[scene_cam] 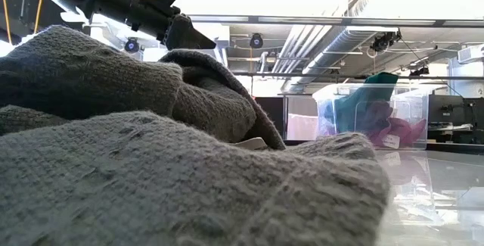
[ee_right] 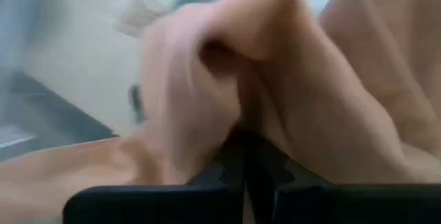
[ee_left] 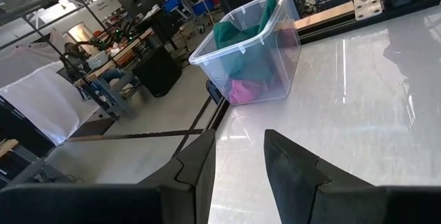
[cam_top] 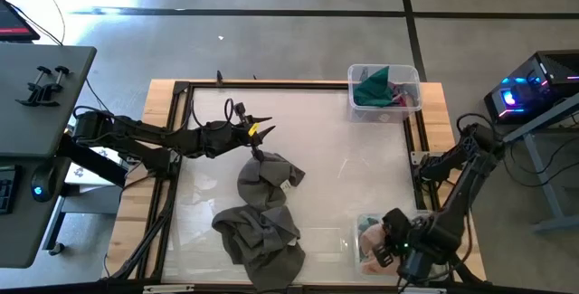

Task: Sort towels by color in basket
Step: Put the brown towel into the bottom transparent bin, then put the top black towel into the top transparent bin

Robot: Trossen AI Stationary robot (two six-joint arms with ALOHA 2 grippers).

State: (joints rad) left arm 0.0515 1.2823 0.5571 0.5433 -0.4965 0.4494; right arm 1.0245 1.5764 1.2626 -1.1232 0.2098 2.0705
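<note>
right up against the low camera a heap of dark grey towels (scene_cam: 151, 163) fills most of what i can see, and from above that same heap (cam_top: 262, 222) lies at the front middle of the table (cam_top: 362, 167), running up in a strip toward the centre. at the front right corner the right gripper (cam_top: 384, 244) is down inside a clear bin (cam_top: 360, 226) of peach-pink towels (cam_top: 369, 240); through its wrist camera its fingers look pressed together with a fold of the peach-pink cloth (ee_right: 289, 100) bunched right at the tips, so it seems to be pinching that towel, though the contact itself is too blurred to be sure of. further in, the left arm reaches across from the left side, and the left gripper (cam_top: 260, 131) hangs just above the upper end of the grey strip; its two fingers (ee_left: 196, 169) stand spread apart with only bare table between them, nothing held. at the far right corner a second clear bin (cam_top: 384, 90) stands on the table, holding a dark green towel (ee_left: 241, 52) that pokes above the rim and a magenta towel (ee_left: 251, 89) low against the wall. beyond the table, in the room, a person (ee_left: 79, 55) sits at a desk
</note>
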